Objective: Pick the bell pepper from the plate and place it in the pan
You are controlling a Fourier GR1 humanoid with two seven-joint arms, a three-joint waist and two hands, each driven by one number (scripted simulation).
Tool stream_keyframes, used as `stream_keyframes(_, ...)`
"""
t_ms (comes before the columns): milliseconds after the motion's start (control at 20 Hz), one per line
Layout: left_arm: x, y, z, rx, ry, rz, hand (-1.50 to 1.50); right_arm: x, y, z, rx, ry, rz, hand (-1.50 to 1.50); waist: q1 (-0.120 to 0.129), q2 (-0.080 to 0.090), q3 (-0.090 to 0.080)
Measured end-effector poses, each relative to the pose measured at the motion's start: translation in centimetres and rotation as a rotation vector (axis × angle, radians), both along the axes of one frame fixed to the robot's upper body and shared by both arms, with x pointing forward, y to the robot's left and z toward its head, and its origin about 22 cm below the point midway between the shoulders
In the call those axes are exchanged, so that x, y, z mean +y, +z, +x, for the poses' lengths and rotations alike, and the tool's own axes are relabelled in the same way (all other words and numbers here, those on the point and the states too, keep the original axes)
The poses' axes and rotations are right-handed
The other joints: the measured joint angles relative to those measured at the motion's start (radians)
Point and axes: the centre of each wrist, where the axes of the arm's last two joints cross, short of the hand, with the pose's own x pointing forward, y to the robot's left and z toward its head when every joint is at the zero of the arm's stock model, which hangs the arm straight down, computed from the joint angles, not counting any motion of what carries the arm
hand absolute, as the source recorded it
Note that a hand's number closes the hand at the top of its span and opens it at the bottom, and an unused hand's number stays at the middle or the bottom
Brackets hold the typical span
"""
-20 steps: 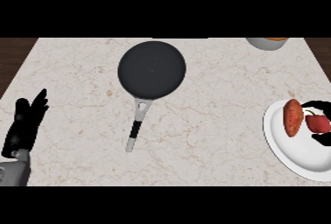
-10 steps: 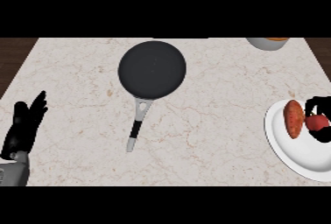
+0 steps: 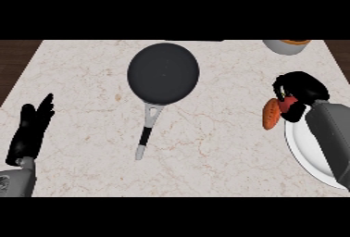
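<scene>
I have the right robot hand (image 3: 298,92) curled round the bell pepper (image 3: 287,99), a bit of red showing between its dark fingers. It sits just past the left rim of the plate (image 3: 308,155), and the hand looks to have cleared the plate rather than resting in it, though from this steep angle I cannot tell how high. An orange oblong thing (image 3: 271,115) shows just under and left of the hand, over the plate's edge; I cannot say whether it touches the hand or lies on the rim.

The pan (image 3: 163,72) waits well apart to the left, near the far side of the worktop (image 3: 82,69), its handle (image 3: 148,127) pointing back towards me. That leaves the round black base open from the right, so I judge a plain sideways carry should reach it without crossing the handle.

My left robot hand (image 3: 31,129) rests at the lower left edge, fingers straight and pointing up, out of the carry path. A bowl (image 3: 285,45) stands at the far right corner, clear of the route

My guess: lift done, transfer pending
</scene>
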Motion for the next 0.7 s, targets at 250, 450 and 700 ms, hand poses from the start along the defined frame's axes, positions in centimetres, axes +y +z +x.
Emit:
stream_keyframes(250,0.5,-0.4,-0.1,0.005,0.010,-0.001,0.00,1.7,2.3,1.2,-0.230,0.081,0.153,1.50,-0.011,0.000,0.003)
stream_keyframes(450,0.7,-0.2,-0.3,0.007,0.013,-0.002,0.00,3.4,4.1,1.9,-0.370,0.158,0.298,1.50,-0.013,-0.002,0.004)
stream_keyframes(700,0.6,0.0,-0.5,0.007,0.015,-0.005,0.00,7.2,6.7,2.9,-0.419,0.205,0.396,1.50,-0.016,-0.003,0.003)
